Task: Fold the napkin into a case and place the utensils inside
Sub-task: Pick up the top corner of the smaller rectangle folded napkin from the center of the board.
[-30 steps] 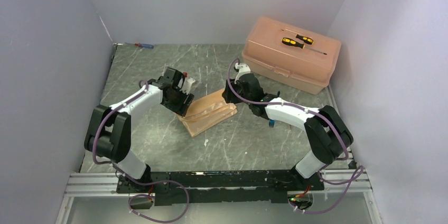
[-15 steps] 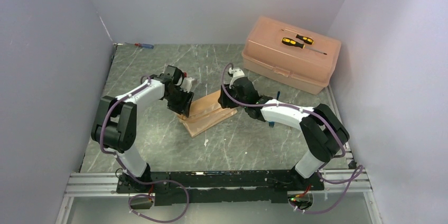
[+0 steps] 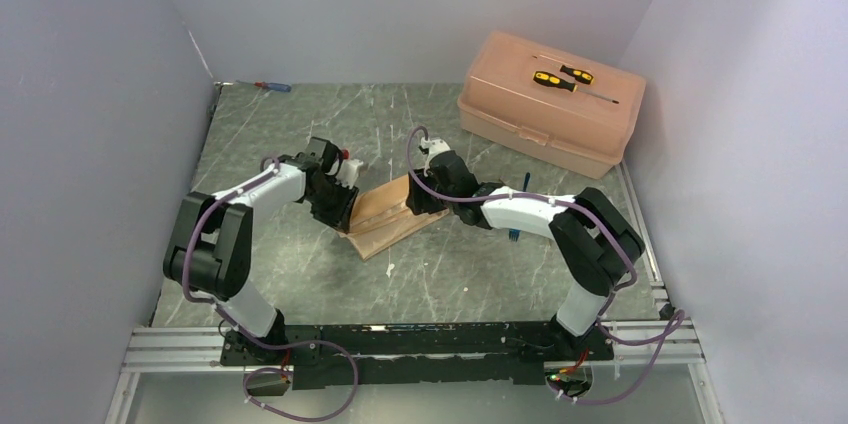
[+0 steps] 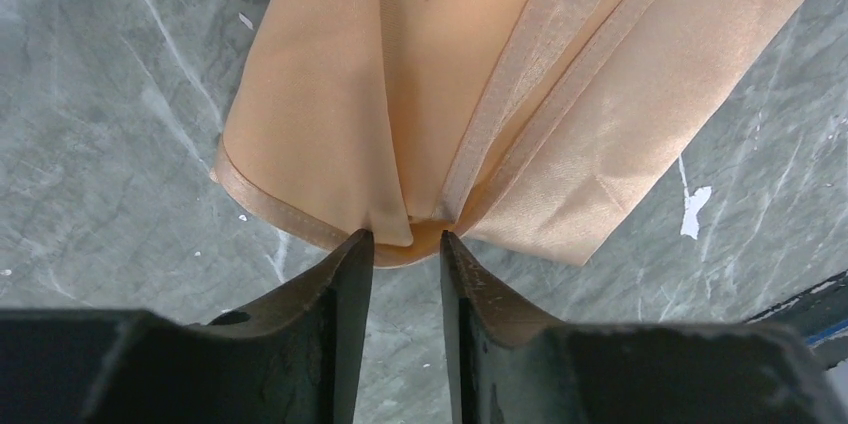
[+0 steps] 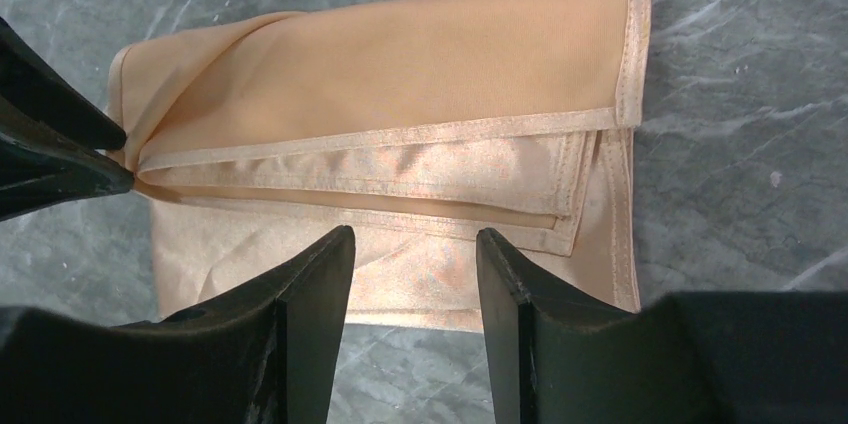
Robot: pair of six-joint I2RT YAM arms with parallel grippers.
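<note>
The peach-orange napkin (image 3: 385, 214) lies on the table, folded into a narrow rectangle with layered hems. It also shows in the left wrist view (image 4: 480, 84) and the right wrist view (image 5: 400, 74). My left gripper (image 3: 345, 212) is at its left end. The jaws stand narrowly apart around the bunched upper folds (image 4: 408, 236). My right gripper (image 3: 418, 200) is open at the napkin's right long edge, with flat cloth showing between its tips (image 5: 415, 244). The left fingers (image 5: 50, 169) show at the far end. Only a blue part of the utensils (image 3: 513, 235) peeks out by my right forearm.
A hard pink plastic box (image 3: 548, 104) stands at the back right, with yellow-and-black screwdrivers (image 3: 562, 77) on its lid. A red-and-blue screwdriver (image 3: 270, 86) lies at the back left corner. Grey walls close in three sides.
The napkin already lay folded on the table, much as it does now. My right gripper has come down towards it, and my left gripper has partly closed at its end.
</note>
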